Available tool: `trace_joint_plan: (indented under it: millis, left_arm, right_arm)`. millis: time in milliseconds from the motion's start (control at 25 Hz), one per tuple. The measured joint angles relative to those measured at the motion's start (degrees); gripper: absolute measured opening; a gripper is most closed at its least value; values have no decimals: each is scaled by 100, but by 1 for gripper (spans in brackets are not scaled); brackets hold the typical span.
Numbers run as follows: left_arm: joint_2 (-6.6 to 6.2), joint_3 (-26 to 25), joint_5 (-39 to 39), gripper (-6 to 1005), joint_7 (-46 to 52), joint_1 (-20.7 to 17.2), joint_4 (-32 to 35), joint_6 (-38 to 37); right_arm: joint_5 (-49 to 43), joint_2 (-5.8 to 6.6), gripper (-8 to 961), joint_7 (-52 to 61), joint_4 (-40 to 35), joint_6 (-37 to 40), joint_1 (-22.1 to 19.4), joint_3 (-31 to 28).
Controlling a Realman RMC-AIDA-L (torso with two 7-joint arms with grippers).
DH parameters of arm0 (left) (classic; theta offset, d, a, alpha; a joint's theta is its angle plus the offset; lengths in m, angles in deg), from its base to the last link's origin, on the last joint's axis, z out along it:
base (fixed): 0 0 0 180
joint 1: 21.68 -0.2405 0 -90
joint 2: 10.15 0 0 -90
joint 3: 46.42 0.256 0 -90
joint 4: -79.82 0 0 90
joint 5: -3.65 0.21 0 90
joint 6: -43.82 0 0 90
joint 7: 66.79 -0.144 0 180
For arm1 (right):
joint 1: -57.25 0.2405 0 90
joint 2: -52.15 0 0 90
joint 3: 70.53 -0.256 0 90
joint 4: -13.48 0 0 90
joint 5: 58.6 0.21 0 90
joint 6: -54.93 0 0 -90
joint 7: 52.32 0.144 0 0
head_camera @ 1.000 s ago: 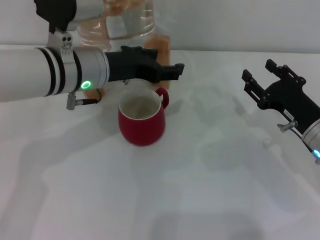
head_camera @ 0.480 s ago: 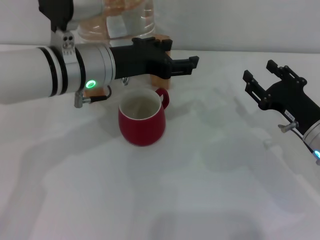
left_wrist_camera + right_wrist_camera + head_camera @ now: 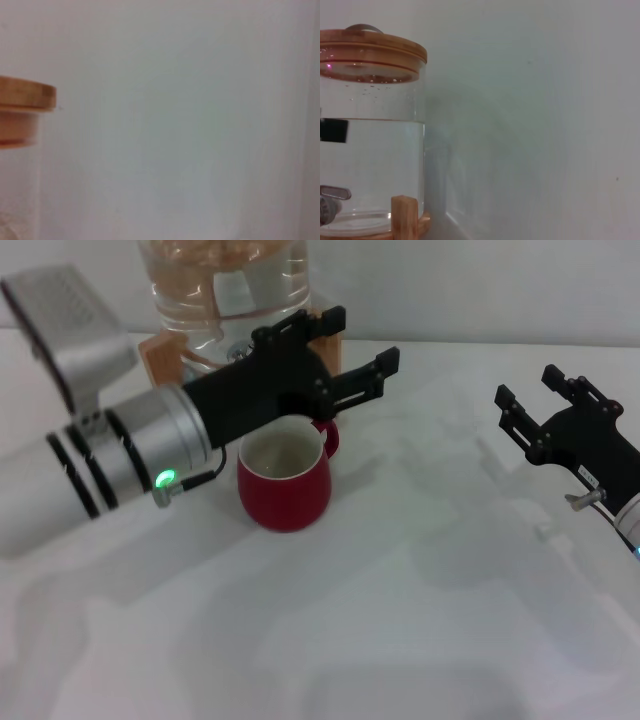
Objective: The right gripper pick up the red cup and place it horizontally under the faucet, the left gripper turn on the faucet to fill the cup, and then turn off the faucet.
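Head view. Red cup: upright on the white tabletop, centre-left of the frame, handle toward the upper right, inside pale; whether it holds water cannot be told. Glass jar in a wooden stand: upper left of the frame, directly behind the cup. Faucet: hidden here behind the left arm. Left gripper: above and just behind the cup's rim, pointing toward the frame's right, fingers spread and pinching nothing; green light on the wrist. Right gripper: right edge of the frame, well apart from the cup, fingers spread, empty.

Left wrist view. Only a wooden lid edge at the left of the frame against a blank wall; no cup, no faucet, no fingers.

Right wrist view. The jar with its wooden lid fills the left of the frame, water reaching most of the way up; the faucet shows at the lower left corner, lever sideways. No stream visible.

Progress, as a judgement: the cup is placed by the jar, so the right arm's share looks done; the left gripper is off the lever, so either the filling is over or it has yet to begin.
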Motion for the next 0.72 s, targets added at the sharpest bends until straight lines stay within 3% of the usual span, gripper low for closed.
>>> trace_joint_plan:
  millis: [120,320,480,600,720]
  left_arm:
    - [4,292,-1468,839,-1398,-48,-883,422]
    - [24,529,-2705,839,-2716,-14,-1979,1273]
    - [55,1163,-4154,839,-3853,-8,-2872,1953]
    - [60,1519,-4767,839,-4137,-75,-3128,2145]
    - [91,1528,-4827,839,-4228,-200,-3294,2169]
  right_arm:
    - [0,4,636,-1,-18,-86,-33,0]
    - [2,9,636,-65,-64,-255,-125,-12]
    - [27,-13,636,-208,-91,-322,-247,-54]
    - [38,-16,636,-217,-146,-381,-313,-80]
    - [48,-21,636,-221,-238,-476,-355,-133]
